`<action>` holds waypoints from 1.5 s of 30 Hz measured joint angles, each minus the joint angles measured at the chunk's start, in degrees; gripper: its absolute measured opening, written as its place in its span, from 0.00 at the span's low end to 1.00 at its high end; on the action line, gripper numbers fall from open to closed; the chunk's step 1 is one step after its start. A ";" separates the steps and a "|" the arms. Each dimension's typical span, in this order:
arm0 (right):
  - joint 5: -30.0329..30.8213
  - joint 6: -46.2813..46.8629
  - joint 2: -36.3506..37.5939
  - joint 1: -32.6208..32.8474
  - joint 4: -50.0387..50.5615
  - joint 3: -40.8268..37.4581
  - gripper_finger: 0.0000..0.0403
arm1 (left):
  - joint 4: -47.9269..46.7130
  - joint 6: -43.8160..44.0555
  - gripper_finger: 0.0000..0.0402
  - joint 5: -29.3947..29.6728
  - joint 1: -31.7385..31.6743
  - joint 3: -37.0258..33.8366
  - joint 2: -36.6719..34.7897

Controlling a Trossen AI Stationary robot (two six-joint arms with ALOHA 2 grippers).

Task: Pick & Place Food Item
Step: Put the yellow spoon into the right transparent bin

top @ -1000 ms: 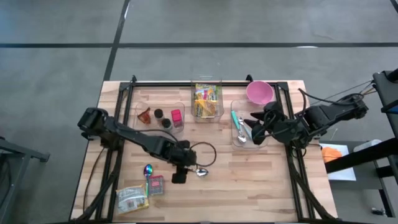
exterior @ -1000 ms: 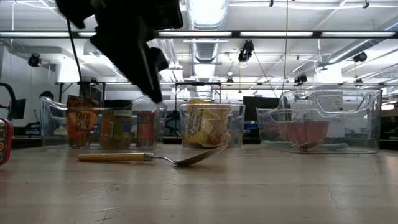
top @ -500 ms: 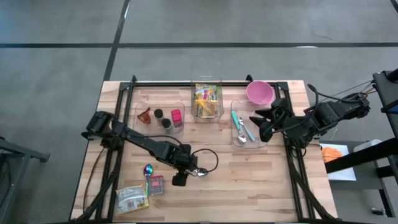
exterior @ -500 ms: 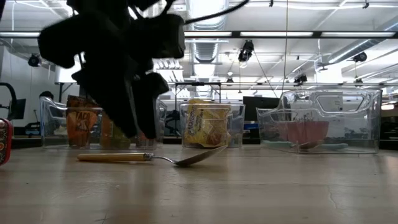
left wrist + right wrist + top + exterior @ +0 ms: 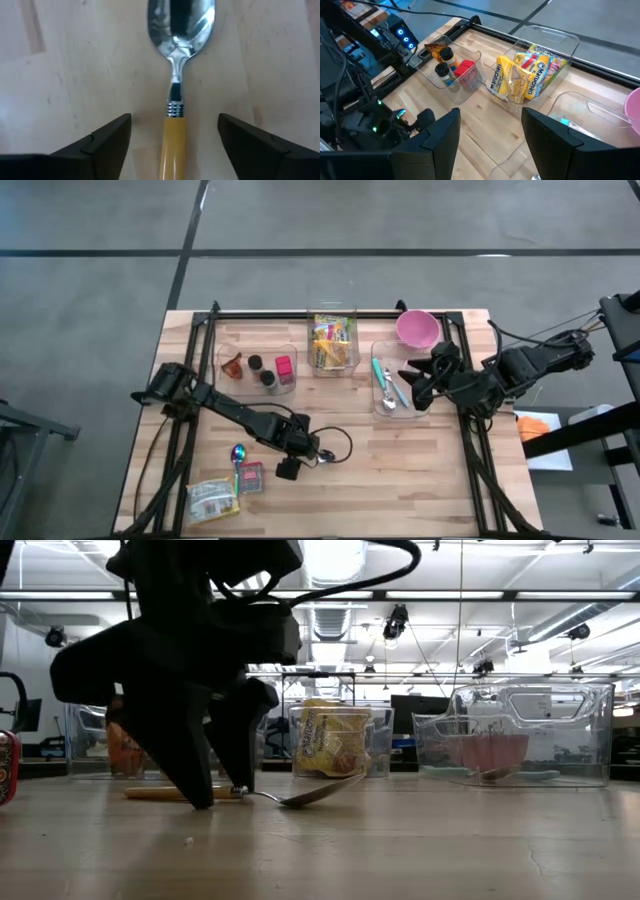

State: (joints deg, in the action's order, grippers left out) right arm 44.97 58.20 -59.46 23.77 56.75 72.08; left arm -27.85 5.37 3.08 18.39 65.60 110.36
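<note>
A spoon (image 5: 176,100) with a yellow handle (image 5: 165,793) and a steel bowl (image 5: 305,796) lies flat on the wooden table (image 5: 420,470), at the front middle. My left gripper (image 5: 174,125) is open and points steeply down over it. One finger stands on each side of the handle near the neck, apart from it. In the low view its fingertips (image 5: 200,802) reach down to the table top. My right gripper (image 5: 412,380) hangs open above the right-hand clear bin, nothing between its fingers (image 5: 440,137).
Three clear bins stand along the far side: one with small bottles (image 5: 262,368), one with yellow food packets (image 5: 333,343), one with utensils (image 5: 392,388). A pink bowl (image 5: 417,328) sits far right. A food pouch (image 5: 212,500), a small tin (image 5: 249,477) and a shiny spoon (image 5: 238,452) lie near the front left.
My left gripper has come down from above the spoon to table height and has opened wider, so its fingers now straddle the handle. The spoon has stayed where it lay.
</note>
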 joint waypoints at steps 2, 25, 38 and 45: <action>0.00 0.29 0.01 0.00 -0.08 -0.17 0.52 | 0.71 -0.72 0.70 -0.24 0.00 -0.21 0.49; 0.02 0.97 0.07 0.00 -0.41 -0.38 0.52 | 2.90 -0.61 0.10 2.45 -0.08 -0.24 1.49; 0.82 4.46 0.07 -0.02 -0.49 -0.51 0.52 | 0.50 4.24 0.05 2.78 -0.62 -0.68 -3.46; 1.65 4.86 0.07 0.00 -0.57 -0.64 0.52 | 1.30 6.07 0.00 3.56 -1.53 -0.53 -6.83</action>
State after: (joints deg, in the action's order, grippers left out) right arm 46.62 63.07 -59.40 23.77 56.18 71.44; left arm -26.55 11.44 6.65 16.87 65.07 103.53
